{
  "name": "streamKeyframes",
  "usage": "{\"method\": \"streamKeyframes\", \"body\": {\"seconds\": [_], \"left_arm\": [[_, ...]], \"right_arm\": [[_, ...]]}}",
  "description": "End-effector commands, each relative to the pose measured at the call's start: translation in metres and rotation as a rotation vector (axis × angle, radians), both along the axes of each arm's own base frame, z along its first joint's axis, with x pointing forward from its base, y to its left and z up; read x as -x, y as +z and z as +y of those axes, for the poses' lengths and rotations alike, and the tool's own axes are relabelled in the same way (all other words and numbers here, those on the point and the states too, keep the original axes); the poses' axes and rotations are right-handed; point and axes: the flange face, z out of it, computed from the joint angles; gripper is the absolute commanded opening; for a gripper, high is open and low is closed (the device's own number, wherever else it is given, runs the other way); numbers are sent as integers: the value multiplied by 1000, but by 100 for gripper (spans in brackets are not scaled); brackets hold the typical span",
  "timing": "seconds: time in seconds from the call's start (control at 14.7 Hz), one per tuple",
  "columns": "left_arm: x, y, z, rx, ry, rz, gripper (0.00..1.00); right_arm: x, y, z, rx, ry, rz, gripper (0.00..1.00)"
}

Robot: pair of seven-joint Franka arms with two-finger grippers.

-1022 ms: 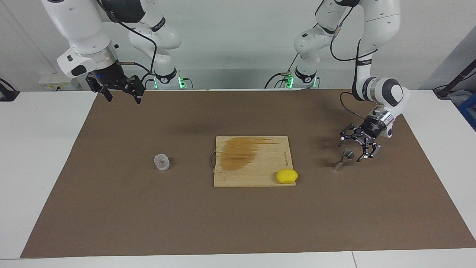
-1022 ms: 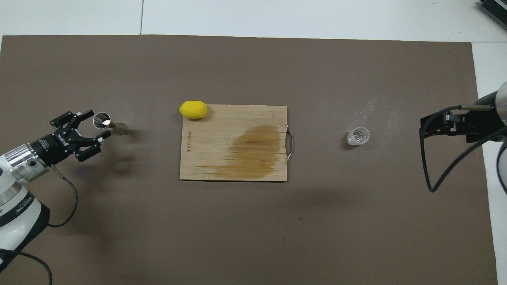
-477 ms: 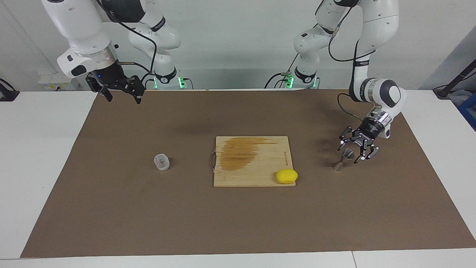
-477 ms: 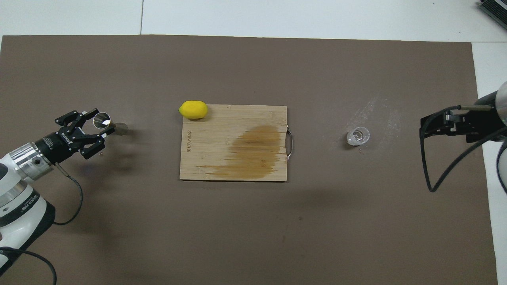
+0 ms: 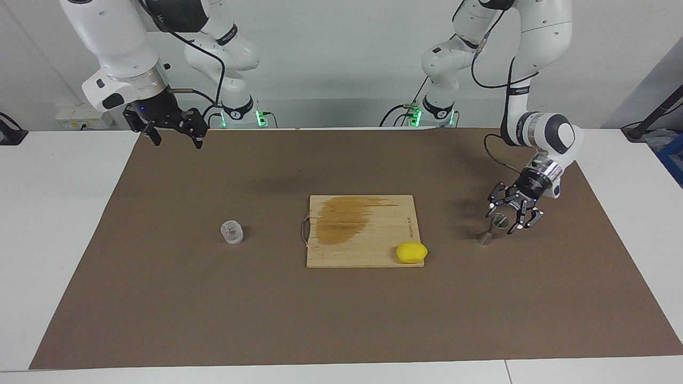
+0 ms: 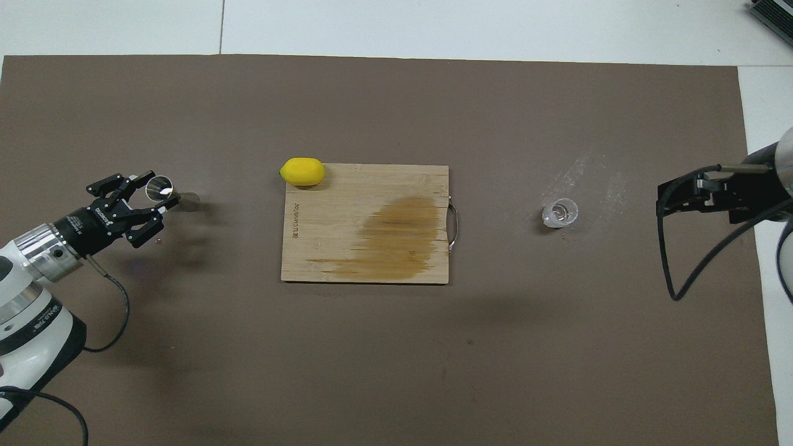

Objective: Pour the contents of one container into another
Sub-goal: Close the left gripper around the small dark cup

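Note:
The small clear cup stands upright on the brown mat toward the right arm's end. The metal hourglass jigger stands upright toward the left arm's end. My left gripper is low at the jigger, its fingers on either side of the upper cone and drawn in close; I cannot tell whether they touch it. My right gripper hangs open and empty above the mat's edge by its own base, well away from the cup.
A wooden cutting board with a dark wet stain lies mid-table between cup and jigger. A yellow lemon-like lump rests at the board's corner toward the jigger. Whitish smears mark the mat by the cup.
My left gripper has stayed at the jigger's upper cone and its fingers have narrowed around it. The right arm, cup and jigger have stayed still.

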Motion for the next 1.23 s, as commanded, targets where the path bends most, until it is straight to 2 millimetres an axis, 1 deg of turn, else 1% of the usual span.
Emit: {"method": "streamKeyframes", "body": {"seconds": [0.0,0.07,0.14,0.2,0.27,0.41,0.48,0.55,0.68,0.75,0.89,0.95,1.09,1.16], "left_arm": [[-1,-3,-1,-7,18,-5,64],[-1,-4,0,-6,19,-5,58],[-1,-4,0,-6,19,-5,57],[-2,-3,0,-7,19,-7,54],[-2,-3,1,-6,21,-6,47],[-1,-3,3,-9,27,-4,29],[-1,-3,3,-8,30,-3,21],[-1,-3,3,-7,31,-3,16],[-1,-3,4,-6,34,-3,12],[-1,-2,4,-5,32,-5,0],[-7,6,5,5,30,-22,0],[-12,13,6,6,28,-36,0],[-15,26,-3,9,15,-47,0],[-17,39,-13,12,3,-55,0]], "right_arm": [[5,1,-2,-17,-17,-12,100],[5,1,-2,-17,-17,-12,100],[5,1,-2,-17,-17,-12,100],[5,1,-2,-17,-17,-12,100],[5,1,-2,-17,-17,-12,100],[5,1,-2,-17,-17,-12,100],[5,1,-2,-17,-17,-12,100],[5,1,-2,-18,-15,-12,100],[5,1,-2,-17,-17,-12,100],[5,1,-2,-17,-17,-12,100],[5,1,-2,-17,-17,-12,100],[5,1,-2,-17,-17,-12,100],[5,1,-2,-17,-17,-12,100],[5,1,-2,-18,-15,-12,100]]}}
